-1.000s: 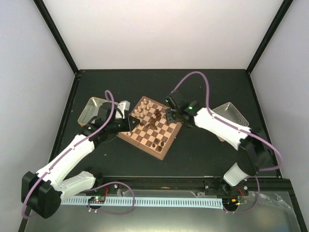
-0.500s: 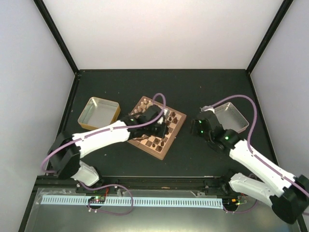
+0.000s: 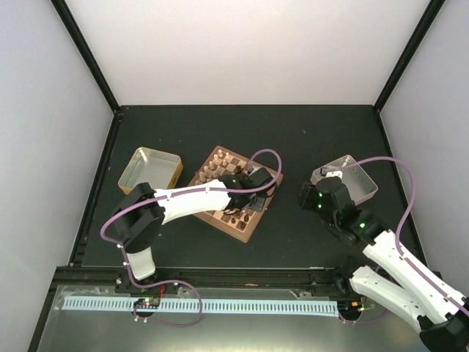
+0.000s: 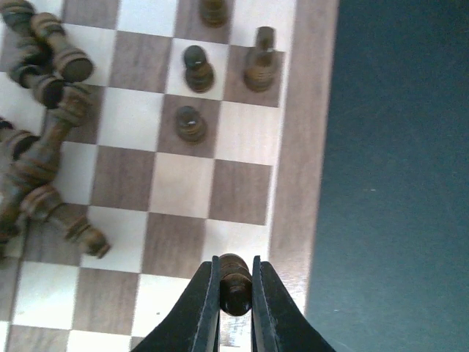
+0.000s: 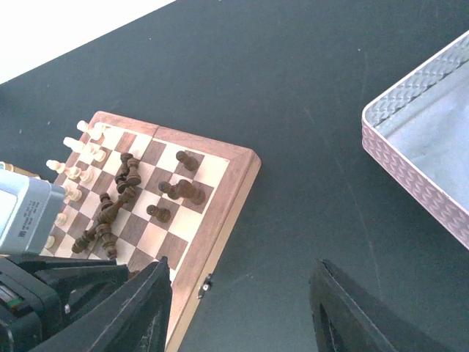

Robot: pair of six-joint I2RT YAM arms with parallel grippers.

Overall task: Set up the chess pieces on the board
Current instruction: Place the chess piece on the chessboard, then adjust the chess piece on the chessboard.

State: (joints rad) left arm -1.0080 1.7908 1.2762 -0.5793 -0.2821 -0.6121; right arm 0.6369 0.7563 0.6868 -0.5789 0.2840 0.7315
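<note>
Over the last second your arms both shifted to the right. Your right gripper (image 5: 238,293) had been over the board's (image 4: 238,192) 1 o'clock corner in the overhead view. It pulled back to 3 o'clock of the board, well apart from it and just beside the tray (image 5: 432,132), and its jaws spread wider with nothing between them. Meanwhile your left gripper (image 4: 234,265) swung from the board's 9 o'clock edge across to its 4 o'clock edge. Its jaws were shut tight on one dark piece (image 4: 235,284), held over the squares next to the tan rim. In its wrist view a few standing dark pieces (image 4: 191,123) were at 12 o'clock of the held one, and a heap of fallen dark pieces (image 4: 40,158) lay at 10 o'clock. The pale pieces (image 5: 73,170) were gathered on the board's far-left side in the right wrist view. This looked like a handover of turns: the right arm had cleared out of the way, and the left was about to set its dark man on that edge row. Much of the dark set was not yet stood up.
</note>
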